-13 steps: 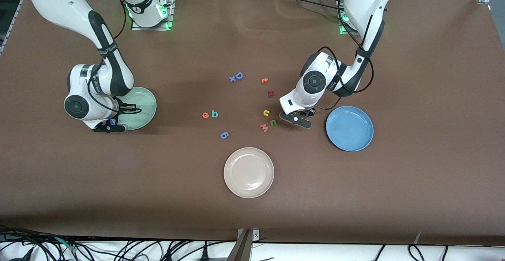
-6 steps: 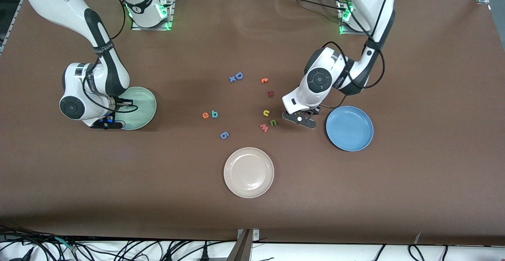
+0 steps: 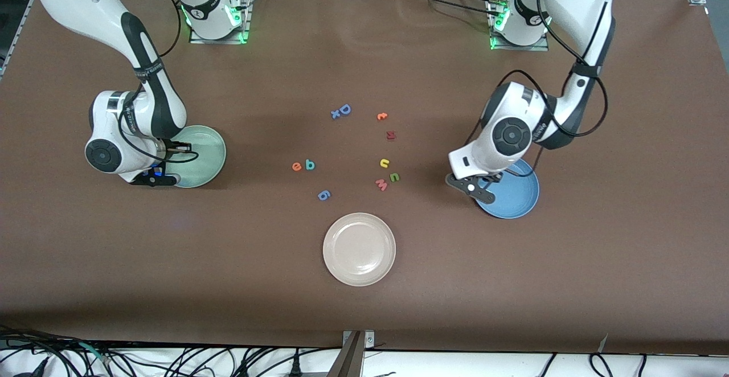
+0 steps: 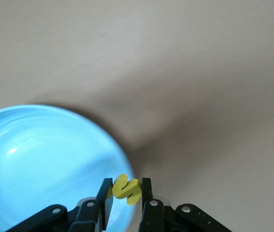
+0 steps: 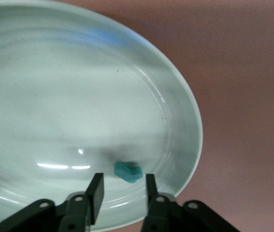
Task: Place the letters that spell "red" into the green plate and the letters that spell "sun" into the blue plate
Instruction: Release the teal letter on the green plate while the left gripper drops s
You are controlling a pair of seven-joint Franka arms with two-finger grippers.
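2 grippers work at once: the left gripper [image 4: 126, 198] pinches the yellow "s" [image 4: 126, 188] over the blue plate [image 4: 40, 164] rim. The right gripper [image 5: 122, 191] stands parted over the green plate [image 5: 54, 96], the teal "r" [image 5: 127, 172] lying in it.

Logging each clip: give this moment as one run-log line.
left gripper: shut on yellow s, over blue plate rim | right gripper: open over green plate, teal r in plate
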